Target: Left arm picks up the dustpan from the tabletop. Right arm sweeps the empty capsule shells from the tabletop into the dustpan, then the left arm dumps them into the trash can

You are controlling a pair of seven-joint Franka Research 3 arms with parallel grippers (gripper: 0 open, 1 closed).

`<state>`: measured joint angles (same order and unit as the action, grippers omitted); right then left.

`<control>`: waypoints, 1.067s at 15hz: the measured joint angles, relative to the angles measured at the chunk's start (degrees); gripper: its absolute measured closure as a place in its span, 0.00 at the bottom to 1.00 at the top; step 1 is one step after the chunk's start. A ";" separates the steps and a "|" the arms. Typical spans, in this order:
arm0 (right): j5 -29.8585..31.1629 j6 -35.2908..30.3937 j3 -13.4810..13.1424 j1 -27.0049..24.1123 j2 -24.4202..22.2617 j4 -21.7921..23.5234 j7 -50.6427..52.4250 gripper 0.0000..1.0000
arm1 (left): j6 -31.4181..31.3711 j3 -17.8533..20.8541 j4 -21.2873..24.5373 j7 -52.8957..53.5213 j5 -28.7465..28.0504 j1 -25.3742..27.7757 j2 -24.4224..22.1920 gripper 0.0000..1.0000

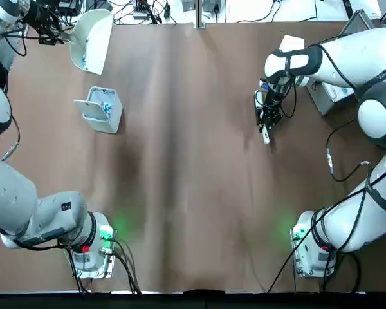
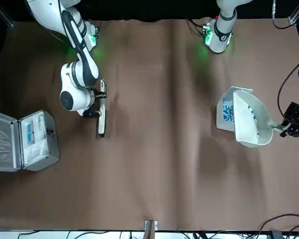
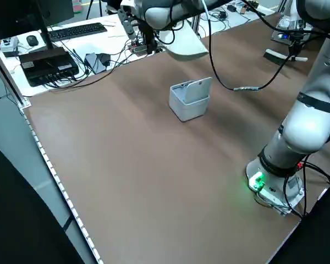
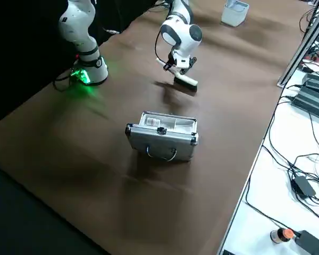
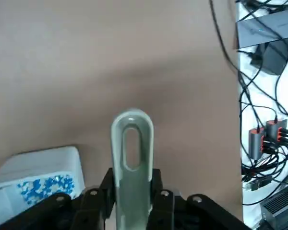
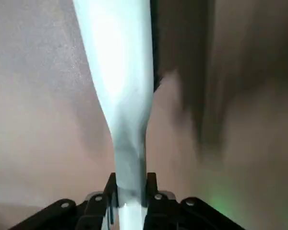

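The left Franka gripper [image 2: 292, 124], left of the trash can [image 1: 107, 107], is clamped on the handle of the dustpan [image 2: 252, 119]; the pan reaches beside the can, shells [image 2: 252, 113] inside, so tipping probably turns on that near edge; the right gripper [image 1: 268, 114], far right of the can, grips a brush [image 2: 102, 109]

In the left side view, the cream-white plastic dustpan [image 3: 184, 45] has its handle and the gripping end effector hidden behind the white-and-grey left arm [image 3: 159, 14], near the brown-covered counter's [image 3: 154, 165] far edge. The right side view's top edge cuts off part of the white-grey plastic trash can [image 4: 235, 11]. The tiny blue-and-white pieces [image 5: 45, 188] inside are too small to count. In the right wrist view, the long white plastic brush [image 6: 127, 96] runs past the top edge, its dark bristles mostly hidden behind its body.
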<state>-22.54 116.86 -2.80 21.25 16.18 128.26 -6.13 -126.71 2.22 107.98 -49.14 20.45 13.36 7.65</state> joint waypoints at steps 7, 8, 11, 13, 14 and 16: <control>0.02 -0.08 0.00 0.00 1.46 -0.64 0.04 0.73 | -10.93 0.13 3.65 9.12 0.01 0.87 -0.16 0.67; 0.02 -0.13 0.00 0.00 1.62 -0.76 0.04 0.73 | -12.46 0.13 4.41 10.11 0.02 0.89 -0.28 0.67; 0.02 -0.36 0.00 0.00 2.30 -1.35 0.04 0.73 | -16.96 0.05 7.21 14.10 0.02 0.81 -1.99 0.67; 0.02 -0.49 0.00 0.00 2.67 -1.69 0.04 0.73 | -20.03 -0.02 10.23 17.35 0.02 0.79 -4.24 0.67; 0.02 -0.54 -0.01 0.00 2.76 -1.76 0.04 0.73 | -21.65 -0.07 11.97 18.62 0.02 0.78 -5.58 0.67; 0.02 -0.57 -0.03 0.00 2.81 -1.80 0.04 0.73 | -24.73 -0.27 15.59 20.19 0.02 0.61 -8.52 0.67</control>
<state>-22.53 116.29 -2.83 21.25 19.00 126.47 -6.09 -151.44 1.95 123.57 -28.94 20.47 13.96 -0.87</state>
